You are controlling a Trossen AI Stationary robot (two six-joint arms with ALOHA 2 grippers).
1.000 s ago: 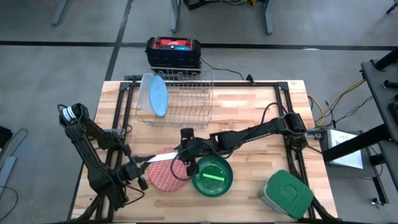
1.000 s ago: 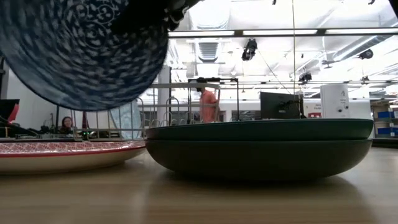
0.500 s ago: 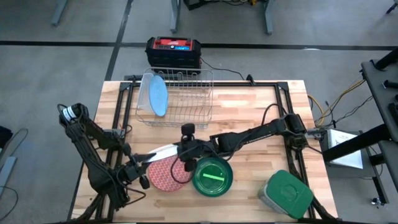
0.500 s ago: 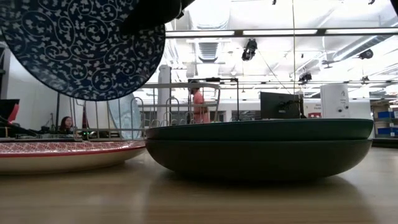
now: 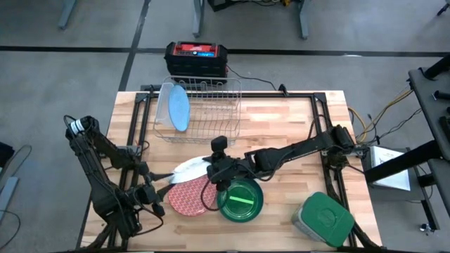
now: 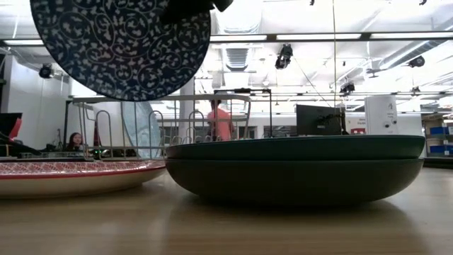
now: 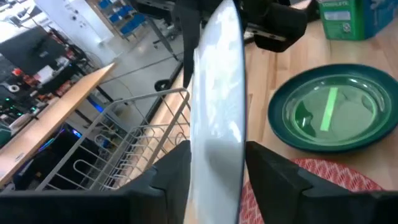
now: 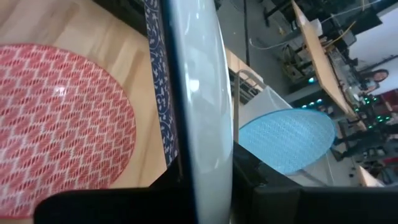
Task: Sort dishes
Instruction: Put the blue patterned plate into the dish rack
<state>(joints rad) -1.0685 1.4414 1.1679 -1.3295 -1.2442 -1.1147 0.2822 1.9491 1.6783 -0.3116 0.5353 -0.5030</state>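
Here the right gripper (image 5: 216, 171) pinches a white plate (image 5: 191, 169) aloft, centre of the high view.
The plate tilts above the red plate (image 5: 191, 197), left of the green bowl (image 5: 240, 199). The left gripper (image 5: 156, 182), lower left, brackets its far rim, fingers (image 7: 176, 167) parted and apart from it. A blue plate (image 5: 178, 108) stands in the rack (image 5: 211, 112) above.

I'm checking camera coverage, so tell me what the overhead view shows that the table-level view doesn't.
Only the high view shows both arms, the right gripper shut on the white plate, the green-lidded container and the whole wire rack. Only the low view shows the plate's blue-patterned underside and people in the room behind. Both show the red plate and green dish.
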